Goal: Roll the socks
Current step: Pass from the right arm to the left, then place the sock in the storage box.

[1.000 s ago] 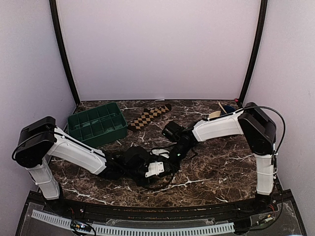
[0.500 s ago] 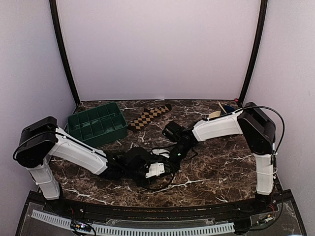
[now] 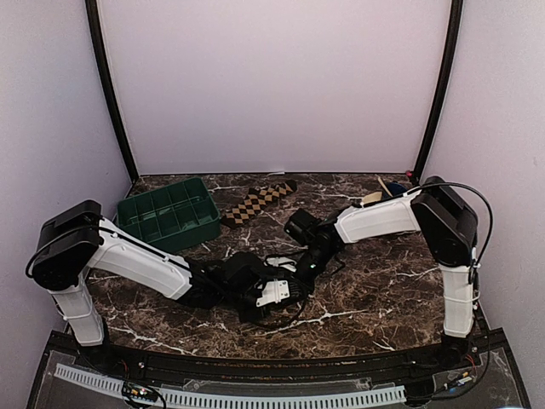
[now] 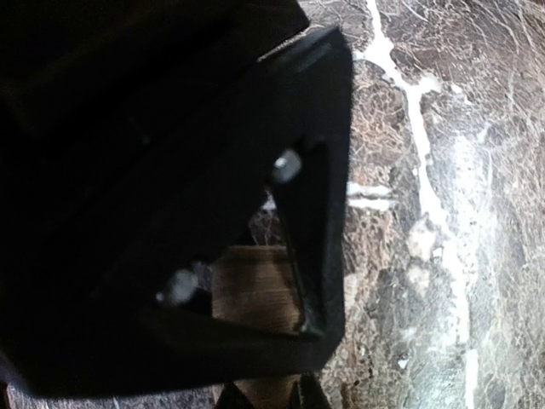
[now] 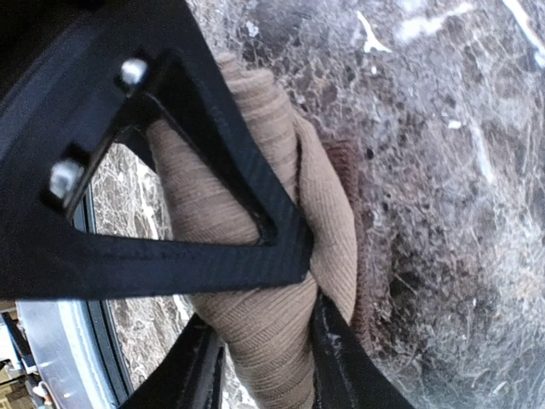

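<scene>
While both arms reach inward over the marble table [image 3: 383, 290], my top camera shows the left gripper [image 3: 271, 294] and the right gripper [image 3: 300, 266] crowded together near the middle. They are touching or nearly so, and they hide whatever lies under them. The checkered sock [image 3: 255, 203] lies flat and stretched out at the rear, just beside the green tray [image 3: 166, 217] and well apart from both grippers.

On my left wrist feed a little over half the view is black. One finger [image 4: 328, 170] fills most of the frame, and through its triangular opening I catch a strip of the tan sock [image 4: 251, 290] against the marble. I cannot tell whether those jaws are closed or apart.

On my right wrist feed the tan sock is bunched into a thick ribbed wad, with a darker brown edge along its right side on the table. A triangular finger [image 5: 213, 247] lies across the wad. At the bottom edge two dark tips have the fabric between them, and the right jaws are opening around it.
</scene>
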